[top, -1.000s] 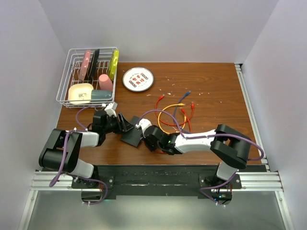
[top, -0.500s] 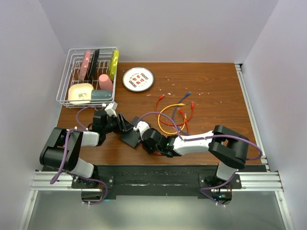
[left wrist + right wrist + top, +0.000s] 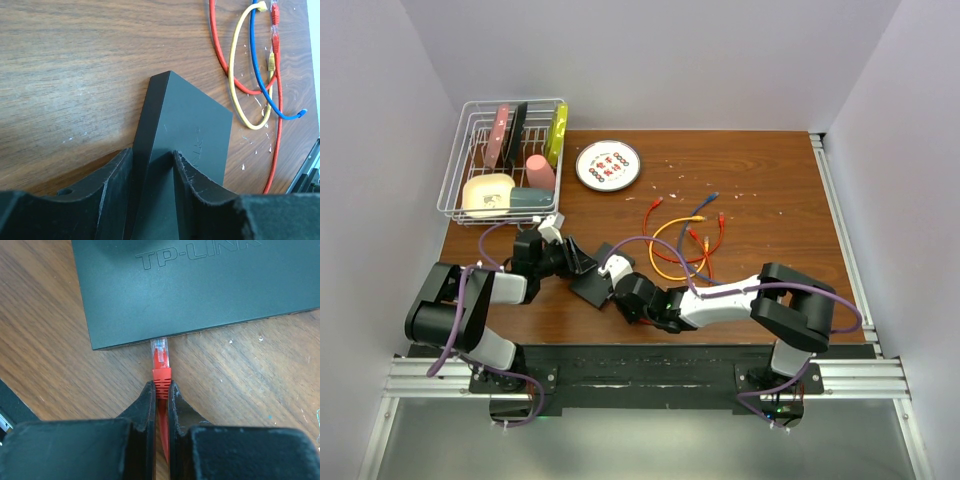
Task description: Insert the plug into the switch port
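Observation:
The switch [image 3: 594,287] is a flat matte-black box on the wooden table, marked TP-LINK in the right wrist view [image 3: 200,285]. My left gripper [image 3: 152,165] is shut on its near edge [image 3: 187,130], one finger on each face. My right gripper [image 3: 160,390] is shut on the red plug [image 3: 160,362] by its ribbed boot. The plug's clear tip touches the switch's near port edge, close to its left corner. The ports themselves are hidden. In the top view my right gripper [image 3: 620,292] sits right against the switch.
Red, yellow and blue cables [image 3: 682,240] lie coiled to the right of the switch, also in the left wrist view [image 3: 250,75]. A round white plate [image 3: 608,165] and a wire dish rack [image 3: 505,160] with dishes stand at the back left. Crumbs dot the table.
My right arm has slid left, bringing the plug up to the switch's edge. My left gripper keeps its hold on the switch and has barely moved.

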Controlling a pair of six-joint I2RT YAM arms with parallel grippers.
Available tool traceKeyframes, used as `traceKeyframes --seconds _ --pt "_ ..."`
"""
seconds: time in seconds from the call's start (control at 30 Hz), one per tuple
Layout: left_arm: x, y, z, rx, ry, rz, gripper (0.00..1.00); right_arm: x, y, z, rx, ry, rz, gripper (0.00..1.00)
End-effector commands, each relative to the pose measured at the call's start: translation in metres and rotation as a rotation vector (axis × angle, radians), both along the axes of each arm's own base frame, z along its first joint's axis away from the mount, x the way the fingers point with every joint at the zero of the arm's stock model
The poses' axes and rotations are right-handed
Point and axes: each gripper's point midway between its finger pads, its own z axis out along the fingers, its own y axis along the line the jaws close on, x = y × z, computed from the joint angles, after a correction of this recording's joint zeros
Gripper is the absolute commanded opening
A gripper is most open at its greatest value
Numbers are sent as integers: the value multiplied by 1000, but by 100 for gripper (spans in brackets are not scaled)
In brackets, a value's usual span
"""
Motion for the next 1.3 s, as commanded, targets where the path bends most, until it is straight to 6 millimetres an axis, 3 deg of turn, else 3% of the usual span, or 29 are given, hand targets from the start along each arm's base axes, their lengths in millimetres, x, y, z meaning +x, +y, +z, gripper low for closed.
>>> traceKeyframes --seconds 0.0,0.47,0.73,1.0,1.27 --pt "-30 -9 -17 -37 116 -64 39 29 15 34 128 -113 -101 0" --pt "-45 -20 -17 -111 148 -51 33 36 24 30 148 -168 -166 0" --pt "-52 -22 -18 -134 159 -43 33 37 27 21 55 -229 -177 0" --pt "-54 -24 -19 -126 159 -62 38 40 23 13 -27 -253 -175 0" --pt "-60 -26 -21 -121 172 -95 43 42 18 24 -64 -255 -200 0"
